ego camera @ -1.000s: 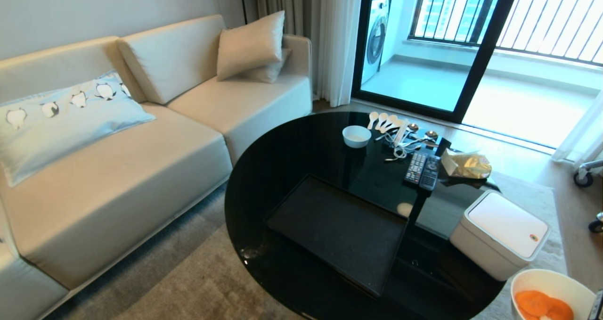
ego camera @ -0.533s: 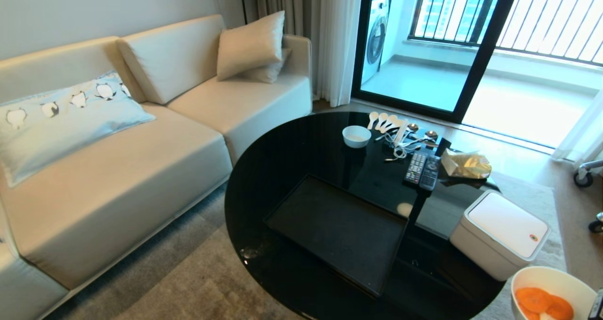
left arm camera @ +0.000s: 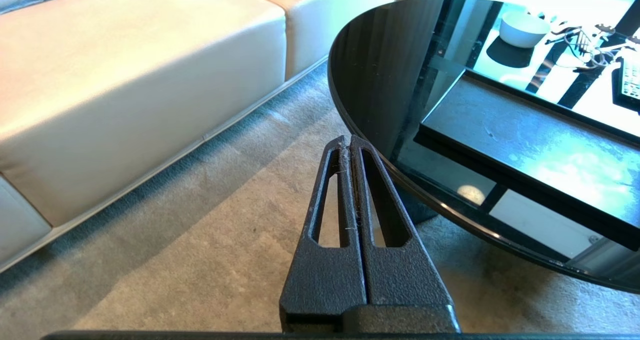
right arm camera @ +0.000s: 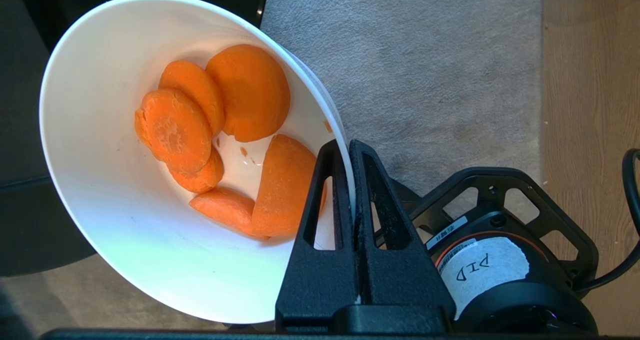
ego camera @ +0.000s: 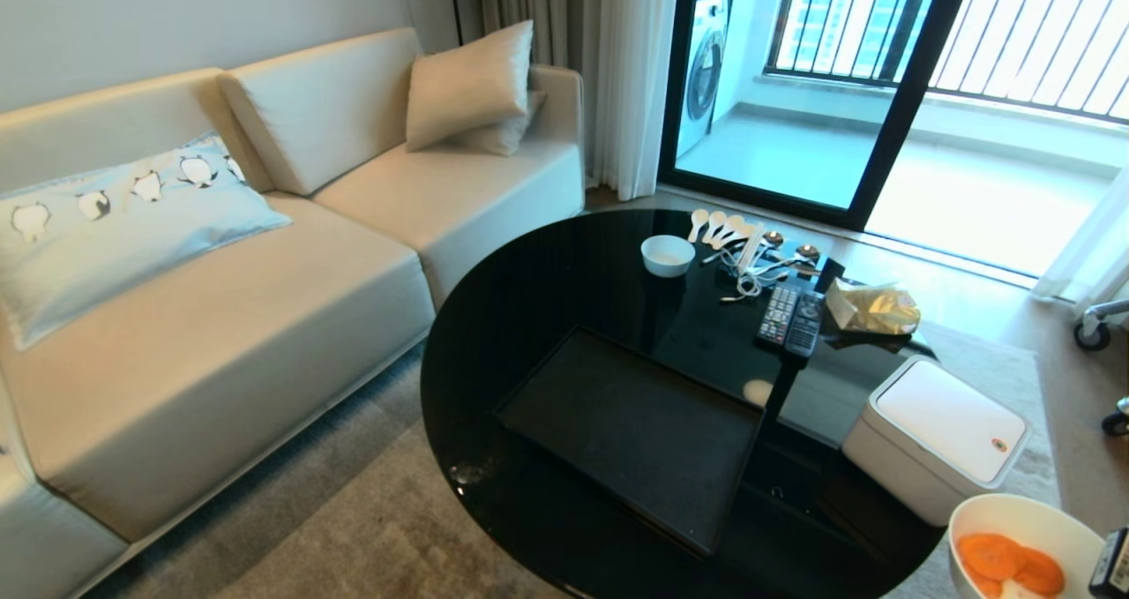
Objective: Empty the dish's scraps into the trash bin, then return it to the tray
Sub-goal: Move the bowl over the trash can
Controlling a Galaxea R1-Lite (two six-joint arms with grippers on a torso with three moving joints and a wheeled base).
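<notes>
The dish [right arm camera: 125, 205], a deep white bowl, hangs tilted over the carpet beyond the table's near right edge, with my right gripper [right arm camera: 348, 147] shut on its rim. The scraps [right arm camera: 225, 129], several orange carrot slices, lie inside it. From the head camera the dish [ego camera: 1023, 528] shows at the bottom right corner with the scraps [ego camera: 1005, 564] in it. The tray [ego camera: 635, 431] lies bare on the near part of the black round table [ego camera: 547, 273]. My left gripper [left arm camera: 350, 139] is shut and holds nothing, parked low over the carpet by the table's left edge. The trash bin is the white boxy container close to the dish.
The white boxy container [ego camera: 935, 436] stands on the right part of the table, close to the dish. At the table's far side lie a small white bowl [ego camera: 668, 255], spoons [ego camera: 719, 227], two remotes [ego camera: 791, 318] and a golden packet [ego camera: 873, 308]. A sofa [ego camera: 220, 317] runs along the left.
The dish has crept slightly up and left in the head view, still in my right gripper. Nothing else has moved.
</notes>
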